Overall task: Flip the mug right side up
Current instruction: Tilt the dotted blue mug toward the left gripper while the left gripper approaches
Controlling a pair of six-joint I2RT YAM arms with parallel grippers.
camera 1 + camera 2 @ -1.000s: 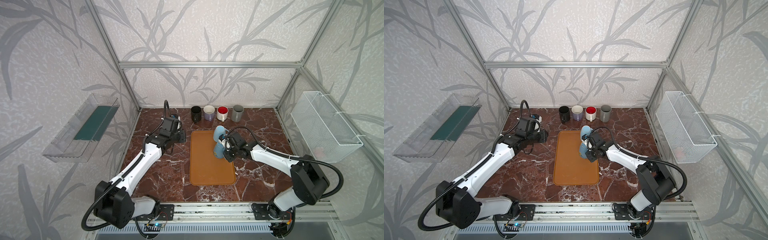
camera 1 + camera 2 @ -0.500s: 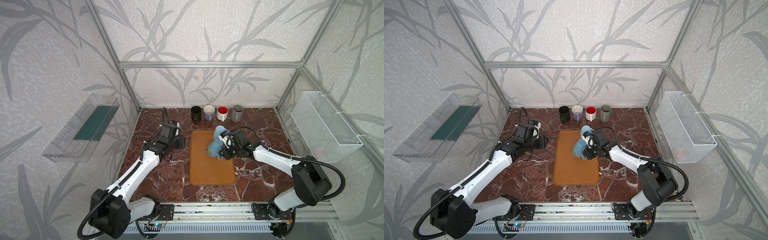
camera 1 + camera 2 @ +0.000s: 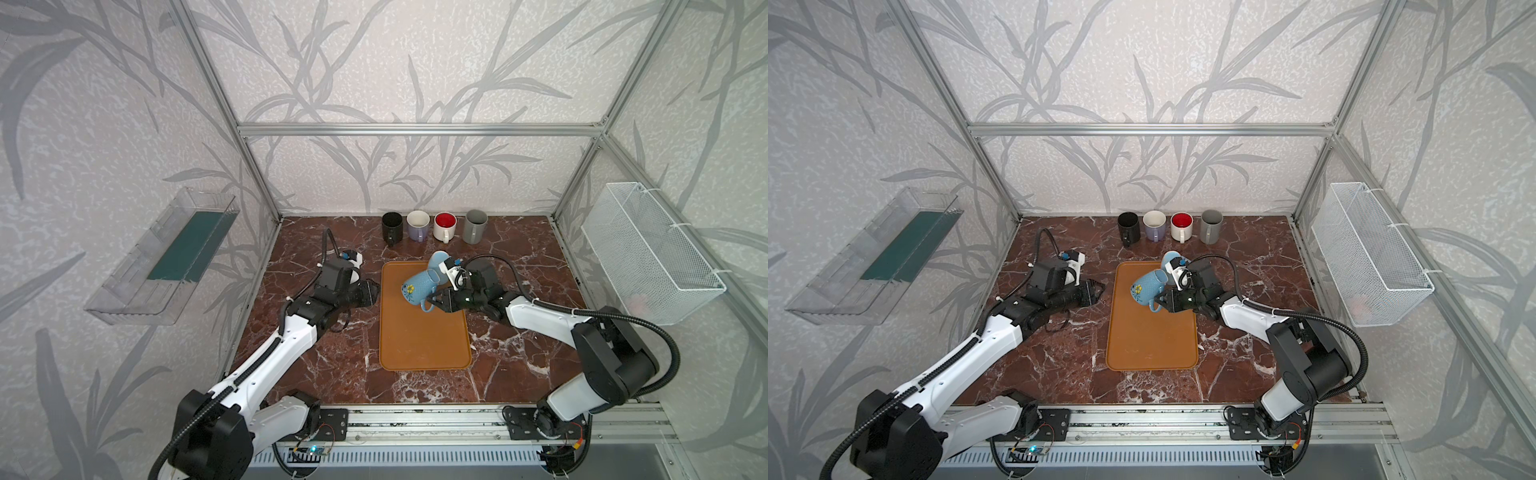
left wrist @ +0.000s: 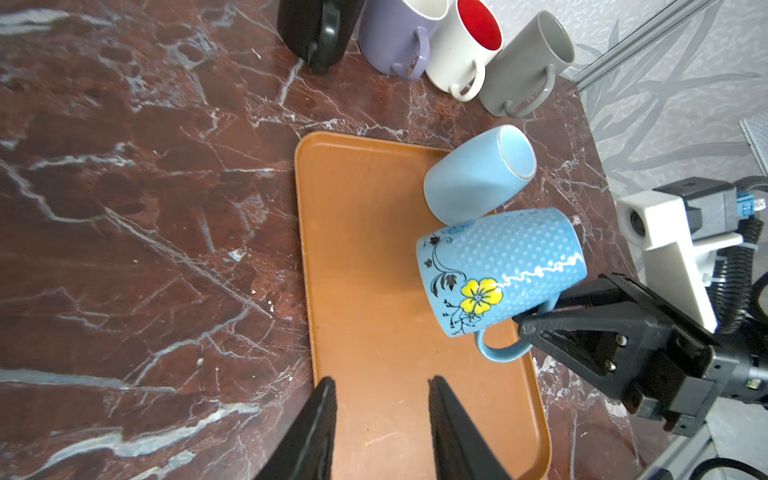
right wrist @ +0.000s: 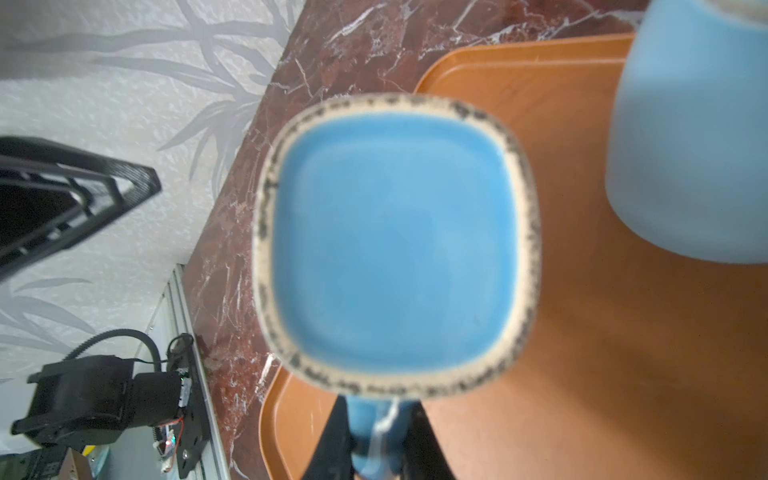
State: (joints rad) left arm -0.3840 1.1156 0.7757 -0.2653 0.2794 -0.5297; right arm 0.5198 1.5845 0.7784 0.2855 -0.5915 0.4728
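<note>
Tipped sideways now, mug [image 3: 417, 287] hangs, handle [image 4: 498, 353] clenched in right hand [image 3: 436, 300]; right wrist shows its base [image 5: 395, 245].

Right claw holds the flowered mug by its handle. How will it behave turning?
The flowered mug looks like glazed ceramic: probably rigid, slick, breakable. Pinched at the handle by the right claw, its body may swing or slip. It could bump the plain blue mug close beside.

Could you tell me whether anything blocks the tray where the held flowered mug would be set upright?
Nothing visible does: the tray lies bare beneath the flowered mug held by the right gripper; only the plain blue mug stands close beside it.
</note>
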